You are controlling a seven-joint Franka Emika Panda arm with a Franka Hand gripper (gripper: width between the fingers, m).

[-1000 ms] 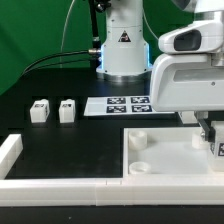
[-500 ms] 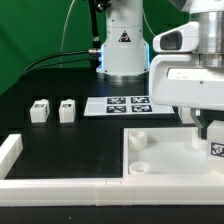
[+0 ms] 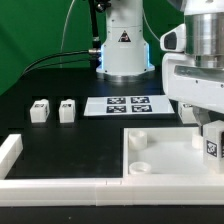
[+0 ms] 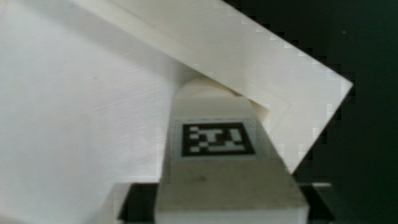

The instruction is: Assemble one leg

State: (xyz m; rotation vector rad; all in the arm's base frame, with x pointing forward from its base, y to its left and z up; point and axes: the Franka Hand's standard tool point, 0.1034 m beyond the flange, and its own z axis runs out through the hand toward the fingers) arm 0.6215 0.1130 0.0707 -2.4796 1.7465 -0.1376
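Note:
My gripper (image 3: 211, 135) is at the exterior view's right edge, shut on a white leg (image 3: 212, 147) with a black-and-white tag, held over the far right part of the large white panel (image 3: 160, 160). In the wrist view the leg (image 4: 221, 150) stands between my dark fingers (image 4: 143, 200), its far end at the panel's raised corner rim (image 4: 267, 70). I cannot tell whether it touches the panel. Two more legs (image 3: 39, 111) (image 3: 67, 110) stand on the black table at the exterior view's left.
The marker board (image 3: 130, 104) lies in front of the robot base (image 3: 122, 50). A white L-shaped fence (image 3: 40, 180) runs along the table's front and left side. The panel has round sockets (image 3: 140, 139) near its corners.
My gripper has turned with the leg, staying nearly in place.

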